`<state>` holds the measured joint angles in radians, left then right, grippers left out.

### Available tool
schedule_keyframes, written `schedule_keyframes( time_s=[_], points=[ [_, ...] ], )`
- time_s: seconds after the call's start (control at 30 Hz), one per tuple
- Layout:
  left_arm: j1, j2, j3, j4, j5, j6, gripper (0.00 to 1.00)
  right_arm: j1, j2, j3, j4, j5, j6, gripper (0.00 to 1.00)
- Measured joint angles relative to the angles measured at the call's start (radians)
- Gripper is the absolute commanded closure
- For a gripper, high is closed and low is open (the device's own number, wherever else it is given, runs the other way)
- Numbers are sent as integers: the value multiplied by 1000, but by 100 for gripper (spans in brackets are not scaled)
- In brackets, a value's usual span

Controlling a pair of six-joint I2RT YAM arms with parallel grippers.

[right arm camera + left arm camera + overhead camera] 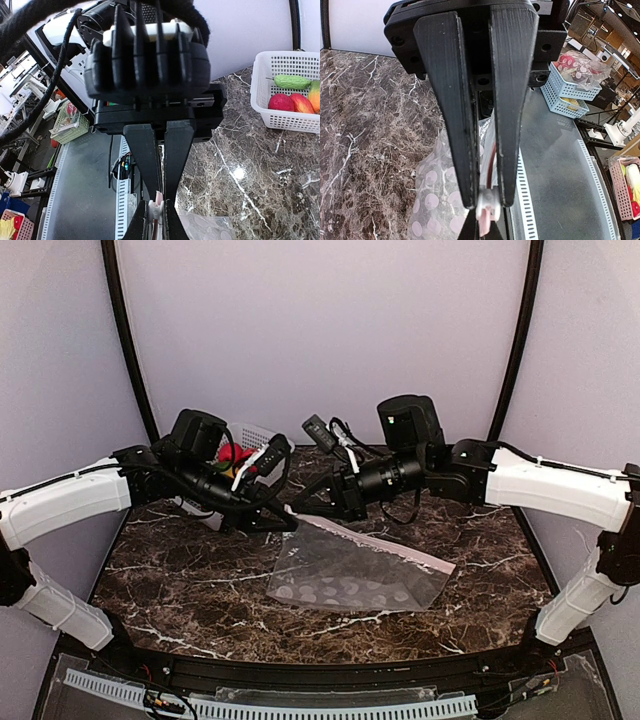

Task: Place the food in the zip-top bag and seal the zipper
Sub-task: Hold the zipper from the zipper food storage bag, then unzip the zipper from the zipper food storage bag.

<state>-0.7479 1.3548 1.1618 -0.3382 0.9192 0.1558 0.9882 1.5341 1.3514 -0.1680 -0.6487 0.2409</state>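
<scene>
The zip-top bag (350,578) is held up over the marble table, its white dots toward the front. Its pinkish zipper (400,548) runs along the far edge. Both grippers meet at the zipper's left end. My left gripper (282,512) (487,202) is shut on the white slider tab (489,207), which also shows in the right wrist view (156,210). My right gripper (300,508) (163,197) is shut on the pink end of the zipper strip beyond the slider. The food sits in a white basket (287,120): a green cucumber piece (292,81) and red pieces (281,102).
The white basket (252,432) stands at the back left behind my left arm, with red food (235,452) showing. A slotted cable tray (300,708) runs along the table's front edge. Black frame posts (125,330) rise at the back corners.
</scene>
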Motion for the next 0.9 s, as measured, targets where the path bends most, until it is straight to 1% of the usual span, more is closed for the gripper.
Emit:
schedule_keyframes(
  time_s=[0.03, 0.27, 0.73, 0.9],
  points=[
    [0, 0, 0, 0, 0, 0, 99, 0, 0, 0, 0, 2, 0, 100],
    [0, -3, -6, 4, -16, -3, 99, 0, -2, -4, 0, 27, -2, 100],
    [0, -38, -23, 52, -67, -10, 99, 3, -56, -29, -17, 93, -21, 100],
    [0, -43, -26, 53, -102, -10, 99, 3, -59, -33, -20, 113, -24, 100]
  ],
)
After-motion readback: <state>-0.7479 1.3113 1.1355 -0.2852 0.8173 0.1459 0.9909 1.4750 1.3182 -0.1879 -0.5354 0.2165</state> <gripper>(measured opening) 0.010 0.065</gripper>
